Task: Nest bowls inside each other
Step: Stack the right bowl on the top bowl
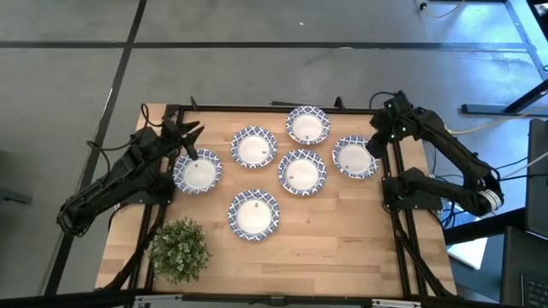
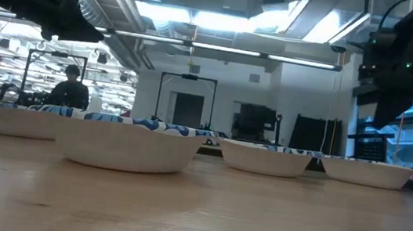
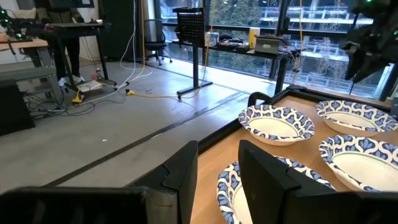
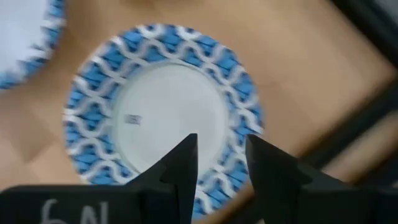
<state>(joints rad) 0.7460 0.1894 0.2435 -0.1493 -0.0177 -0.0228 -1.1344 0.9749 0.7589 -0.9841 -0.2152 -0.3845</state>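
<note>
Blue-and-white patterned round bowls (image 1: pixel 301 170), glossy white inside, lie separately across the pale wooden table (image 1: pixel 342 248). Left gripper (image 1: pixel 189 141) and right gripper (image 1: pixel 377 139) each hover, apparently slightly parted, over edge bowls.

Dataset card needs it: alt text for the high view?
Six blue-rimmed white bowls sit separately, none nested, on a wooden table. The left claw hovers open at the leftmost bowl, the right claw open by the rightmost bowl; a small green plant stands at the near left corner.
</note>
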